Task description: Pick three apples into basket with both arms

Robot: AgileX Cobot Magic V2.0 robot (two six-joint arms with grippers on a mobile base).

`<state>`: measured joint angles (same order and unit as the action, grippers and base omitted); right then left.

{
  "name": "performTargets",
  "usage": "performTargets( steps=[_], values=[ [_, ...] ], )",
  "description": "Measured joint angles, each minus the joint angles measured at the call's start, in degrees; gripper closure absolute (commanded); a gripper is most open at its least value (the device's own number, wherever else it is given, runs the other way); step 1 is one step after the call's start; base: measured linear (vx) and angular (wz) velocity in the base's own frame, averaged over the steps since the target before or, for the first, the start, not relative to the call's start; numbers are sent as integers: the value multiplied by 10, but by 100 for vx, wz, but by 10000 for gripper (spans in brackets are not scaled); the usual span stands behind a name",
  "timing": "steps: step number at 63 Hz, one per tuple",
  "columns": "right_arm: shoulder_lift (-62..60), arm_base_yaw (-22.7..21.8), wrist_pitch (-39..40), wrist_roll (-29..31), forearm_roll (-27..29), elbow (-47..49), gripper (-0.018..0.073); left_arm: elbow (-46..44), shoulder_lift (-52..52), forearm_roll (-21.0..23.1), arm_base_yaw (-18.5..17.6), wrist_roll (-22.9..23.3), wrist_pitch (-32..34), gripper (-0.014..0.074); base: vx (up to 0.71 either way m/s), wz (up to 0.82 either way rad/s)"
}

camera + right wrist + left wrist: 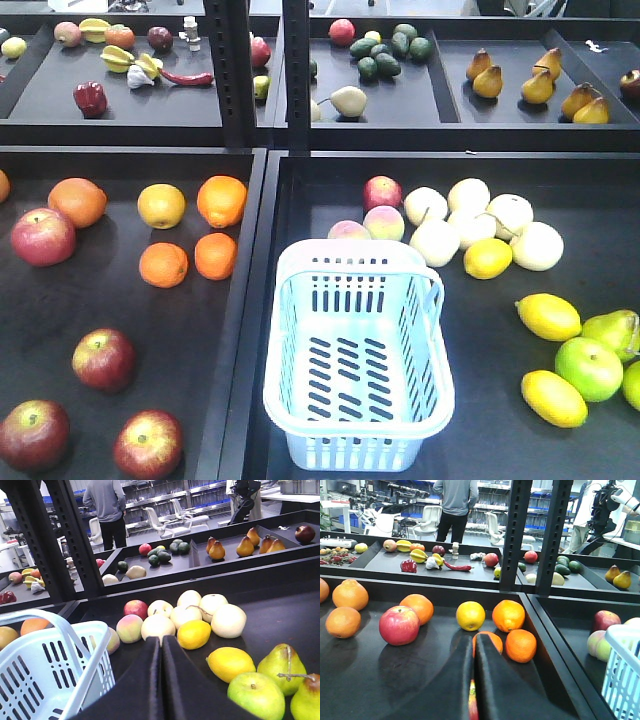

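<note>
Several red apples lie in the left tray: one at the far left (pixel 43 237), one nearer (pixel 103 359) and two at the front edge (pixel 33 434) (pixel 147 443). The pale blue basket (pixel 357 249) stands empty in the right tray. Neither gripper shows in the front view. My left gripper (pixel 473 642) is shut and empty above the left tray; an apple (pixel 399 625) lies ahead to its left, and a red sliver (pixel 472 707) shows under the fingers. My right gripper (pixel 161 640) is shut and empty, with the basket (pixel 30 675) to its left.
Oranges (pixel 221 200) and a yellow citrus (pixel 161 205) share the left tray. Peaches (pixel 384 222), pale pears (pixel 470 225), lemons (pixel 548 316) and green fruit (pixel 588 368) surround the basket. A raised black divider (pixel 245 300) separates the trays. A shelf post (pixel 514 535) stands behind.
</note>
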<state>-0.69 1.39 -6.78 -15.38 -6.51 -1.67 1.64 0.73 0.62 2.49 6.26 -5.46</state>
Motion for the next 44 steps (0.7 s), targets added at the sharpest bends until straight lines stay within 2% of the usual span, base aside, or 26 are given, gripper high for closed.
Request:
performTargets(
  steps=[44],
  values=[
    [0, 0, 0, 0, 0, 0, 564, 0, 0, 0, 0, 0, 0, 603, 1, 1]
  ],
)
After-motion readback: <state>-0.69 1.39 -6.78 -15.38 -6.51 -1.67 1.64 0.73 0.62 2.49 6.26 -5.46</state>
